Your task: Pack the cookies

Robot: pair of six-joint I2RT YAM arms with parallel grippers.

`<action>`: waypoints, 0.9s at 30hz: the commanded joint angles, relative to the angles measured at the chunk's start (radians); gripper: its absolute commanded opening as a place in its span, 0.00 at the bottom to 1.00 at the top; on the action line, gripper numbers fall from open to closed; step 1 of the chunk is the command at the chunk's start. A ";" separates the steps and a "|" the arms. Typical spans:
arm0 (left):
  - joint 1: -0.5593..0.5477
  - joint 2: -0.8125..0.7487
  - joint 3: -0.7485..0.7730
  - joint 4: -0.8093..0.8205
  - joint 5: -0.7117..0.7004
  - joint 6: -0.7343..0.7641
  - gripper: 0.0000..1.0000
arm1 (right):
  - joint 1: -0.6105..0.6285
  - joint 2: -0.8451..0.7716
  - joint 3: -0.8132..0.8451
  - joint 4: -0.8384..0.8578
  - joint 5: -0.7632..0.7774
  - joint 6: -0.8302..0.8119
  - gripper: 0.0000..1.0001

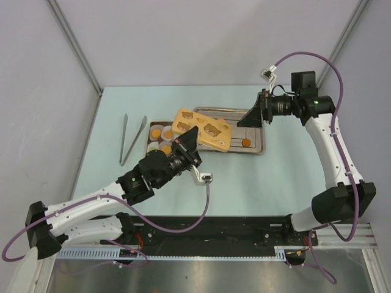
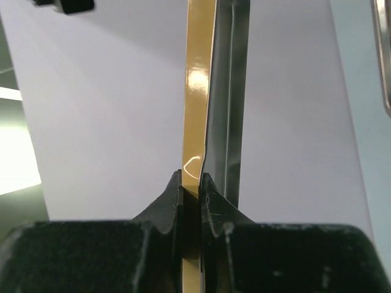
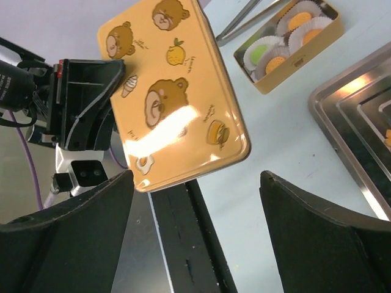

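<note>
The pale blue-green desk (image 1: 263,177) carries a shallow rectangular steel tray (image 1: 261,137) toward its far right. An open yellow tin box (image 3: 303,61) sits to the tray's left, and thin metal tongs (image 1: 133,139) lie near the box's left side.

Bright, even overhead light is washing the pale bench (image 1: 256,177), casting soft shadows; white glare is streaking across the glossy yellow bear-printed tin lid (image 3: 160,131).

One steel tray (image 1: 262,131), one open tin (image 3: 302,61), one bear-printed lid (image 3: 174,91), one pair of tongs (image 1: 134,140). Five cookies (image 1: 246,142) in view: four orange, one green.
</note>
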 commanded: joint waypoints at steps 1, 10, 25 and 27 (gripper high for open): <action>-0.005 -0.064 -0.063 0.183 0.108 0.128 0.00 | 0.041 0.042 0.066 -0.013 -0.002 -0.051 0.89; -0.005 -0.108 -0.161 0.265 0.200 0.147 0.00 | 0.110 0.178 0.215 -0.123 0.018 -0.160 0.93; -0.005 -0.115 -0.230 0.357 0.269 0.173 0.02 | 0.222 0.423 0.460 -0.594 -0.088 -0.592 0.93; -0.003 -0.112 -0.238 0.358 0.269 0.173 0.02 | 0.237 0.450 0.482 -0.658 -0.091 -0.645 0.92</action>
